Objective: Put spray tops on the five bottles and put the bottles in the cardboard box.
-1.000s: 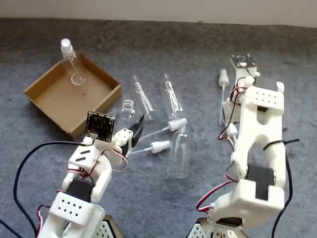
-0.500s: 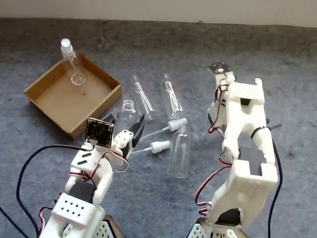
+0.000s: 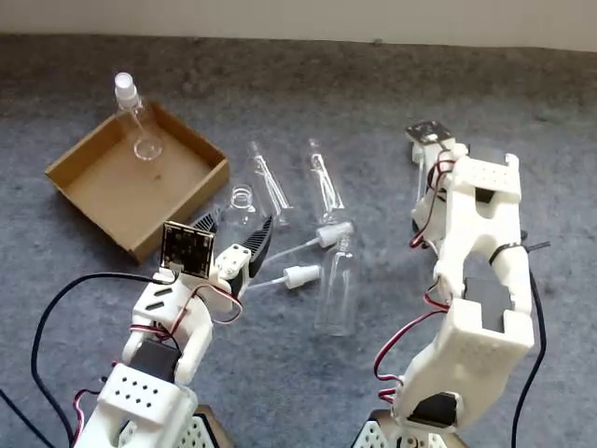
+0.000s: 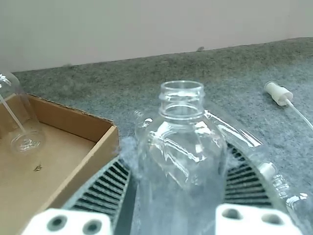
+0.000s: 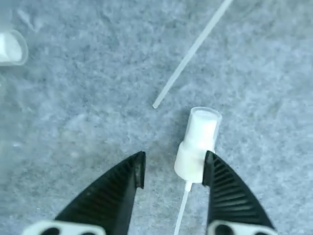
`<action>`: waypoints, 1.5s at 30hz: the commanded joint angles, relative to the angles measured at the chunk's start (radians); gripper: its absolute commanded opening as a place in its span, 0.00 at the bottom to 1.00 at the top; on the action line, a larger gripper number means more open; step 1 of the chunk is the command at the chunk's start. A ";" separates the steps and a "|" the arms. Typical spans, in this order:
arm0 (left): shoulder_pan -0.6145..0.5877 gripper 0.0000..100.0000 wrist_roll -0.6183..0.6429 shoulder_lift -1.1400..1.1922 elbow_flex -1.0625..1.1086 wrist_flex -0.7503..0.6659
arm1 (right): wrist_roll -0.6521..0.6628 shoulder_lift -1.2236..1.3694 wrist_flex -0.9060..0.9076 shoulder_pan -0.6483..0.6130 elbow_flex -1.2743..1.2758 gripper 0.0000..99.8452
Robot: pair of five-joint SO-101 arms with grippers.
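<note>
Speckled grey counter (image 3: 308, 84). Plain brown box (image 3: 103, 182). Clear bottle (image 4: 181, 161). White spray top (image 5: 198, 144) with a pale tube. Black, ribbed left tool (image 4: 176, 196) and right tool (image 5: 175, 164).

this looks like a small robotics test setup: two white printed arms, the left arm (image 3: 168, 327) and the right arm (image 3: 480, 280), stand with loose wires (image 3: 42, 327) and an uncovered circuit board (image 3: 187, 248). the table (image 3: 289, 383) is covered in grey carpet-like felt, with a plain pale wall (image 3: 280, 14) behind.

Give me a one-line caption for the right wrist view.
Open right tool over a white spray top lying on grey carpet.
</note>
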 commanded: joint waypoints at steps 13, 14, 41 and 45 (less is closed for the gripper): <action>-0.007 0.07 0.012 -0.021 0.030 -0.025 | 0.100 -0.010 0.001 0.042 0.027 0.21; -0.007 0.07 0.012 -0.021 0.030 -0.025 | 0.107 -0.010 0.001 0.048 0.036 0.21; -0.005 0.07 0.012 -0.021 0.031 -0.025 | 0.104 0.145 -0.067 0.062 0.045 0.19; -0.005 0.07 0.012 -0.021 0.031 -0.025 | 0.104 0.130 -0.067 0.061 0.044 0.12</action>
